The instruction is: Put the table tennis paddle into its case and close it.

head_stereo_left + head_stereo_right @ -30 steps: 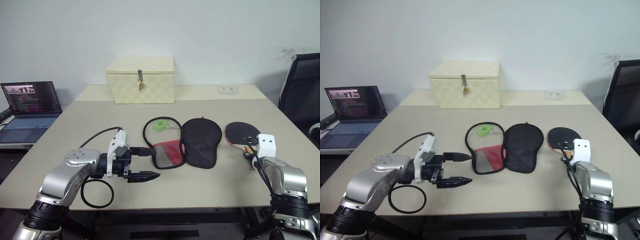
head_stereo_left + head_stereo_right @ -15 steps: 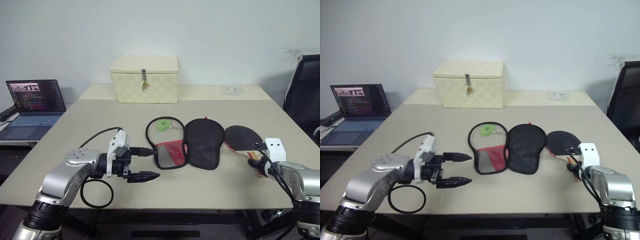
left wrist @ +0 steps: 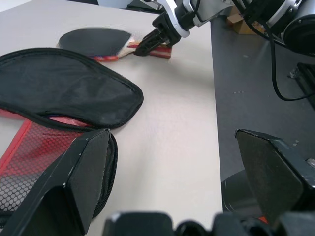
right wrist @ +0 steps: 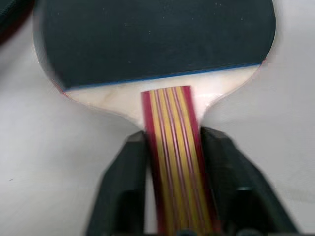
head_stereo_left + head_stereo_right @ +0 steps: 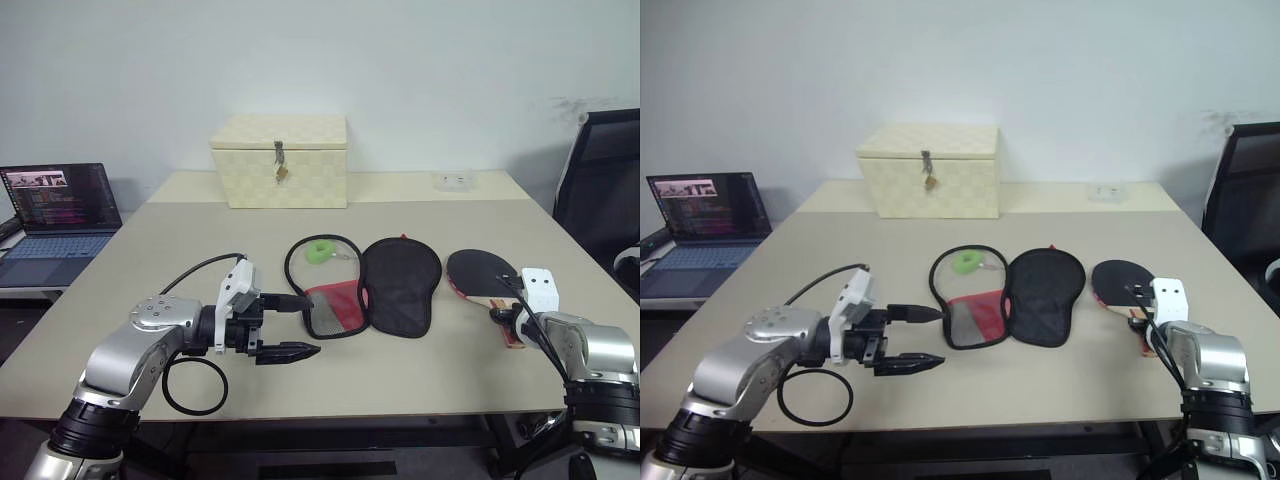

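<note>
Two black fingers of the right pincer (image 4: 172, 196) sit clamped on either side of the striped red-and-yellow wooden handle of the table tennis paddle (image 5: 482, 272), whose round, smooth black rubber face lies flat on the tabletop (image 5: 180, 250), pointing away from the pincer. A pale wood shoulder and a thin blue edge show where the rubber ends.

Taking the case (image 5: 385, 285) as the landmark: it is a soft black fabric pouch, paddle-shaped, lying unzipped with both halves spread flat at the middle of the tabletop. One half is plain black cloth; the other has a red panel under black mesh inside a looping zipped rim, with a small green ring (image 5: 321, 251) lying in it. The paddle lies just right of the case, blade close to the plain half. The left pincer (image 5: 290, 326) hovers just left of the case, its fingers spread wide apart and empty. A black cable loop (image 5: 193, 385) lies nearer than the case, left.

Beyond the case stands a cream woven box (image 5: 280, 173) with a metal latch. Far left is an open laptop (image 5: 58, 215); far right, a black chair (image 5: 602, 190). A plain pale wall backs the matte beige tabletop.
</note>
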`<act>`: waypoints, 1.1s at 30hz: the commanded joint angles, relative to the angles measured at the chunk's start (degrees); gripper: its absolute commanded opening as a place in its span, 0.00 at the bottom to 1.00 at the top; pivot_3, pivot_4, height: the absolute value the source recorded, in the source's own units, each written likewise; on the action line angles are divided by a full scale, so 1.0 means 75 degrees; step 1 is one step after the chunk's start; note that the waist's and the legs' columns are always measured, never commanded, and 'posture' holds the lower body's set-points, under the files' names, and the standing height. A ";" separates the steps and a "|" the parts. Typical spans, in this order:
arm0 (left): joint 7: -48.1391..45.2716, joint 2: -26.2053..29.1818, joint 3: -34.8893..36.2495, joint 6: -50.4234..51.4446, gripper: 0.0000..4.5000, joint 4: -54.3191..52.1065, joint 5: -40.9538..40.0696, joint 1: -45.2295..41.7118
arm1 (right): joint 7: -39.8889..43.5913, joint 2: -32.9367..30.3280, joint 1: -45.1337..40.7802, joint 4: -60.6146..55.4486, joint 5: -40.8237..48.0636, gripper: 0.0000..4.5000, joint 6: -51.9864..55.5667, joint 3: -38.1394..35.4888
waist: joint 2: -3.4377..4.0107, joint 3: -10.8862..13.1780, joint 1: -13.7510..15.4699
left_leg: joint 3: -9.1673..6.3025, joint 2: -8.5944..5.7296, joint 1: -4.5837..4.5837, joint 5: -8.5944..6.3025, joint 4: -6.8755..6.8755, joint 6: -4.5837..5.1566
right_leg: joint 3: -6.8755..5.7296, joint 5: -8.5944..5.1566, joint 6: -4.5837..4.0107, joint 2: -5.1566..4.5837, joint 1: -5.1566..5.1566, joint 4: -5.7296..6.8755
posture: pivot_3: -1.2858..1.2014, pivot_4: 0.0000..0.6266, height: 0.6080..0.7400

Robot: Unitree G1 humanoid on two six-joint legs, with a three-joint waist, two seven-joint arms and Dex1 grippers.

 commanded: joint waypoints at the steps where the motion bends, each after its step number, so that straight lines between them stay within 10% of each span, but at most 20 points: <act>1: 0.0042 0.0138 0.0265 0.0041 0.99 -0.0276 -0.0139 0.0035 | -0.0093 0.0144 -0.0095 -0.0004 0.0038 0.24 -0.0086 0.0073 | 0.0000 0.0000 0.0000 | 0.0002 0.0002 0.0001 0.0000 0.0000 0.0000 | 0.0002 0.0001 0.0000 0.0002 0.0000 0.0000 | 0.52 0.24 1.00; 20: -0.0008 0.0190 0.0497 0.0315 0.99 -0.0450 -0.0569 0.0152 | -0.1896 0.2310 -0.1557 -0.2332 0.0111 0.24 0.0640 0.0055 | 0.0050 0.0030 0.0073 | -0.0001 0.0004 -0.0085 0.0000 -0.0018 -0.0001 | 0.0015 0.0021 -0.0041 0.0008 -0.0094 0.0003 | 0.52 0.24 1.00; 33: -0.0002 0.0201 0.0529 0.0269 0.99 -0.0509 -0.0549 0.0233 | -0.1477 0.0581 -0.2113 -0.1152 -0.0125 0.24 -0.0729 -0.0089 | 0.0054 0.0033 0.0125 | -0.0006 -0.0035 -0.0097 0.0000 -0.0013 0.0001 | -0.0010 0.0018 -0.0023 -0.0021 -0.0095 0.0000 | 0.52 0.24 1.00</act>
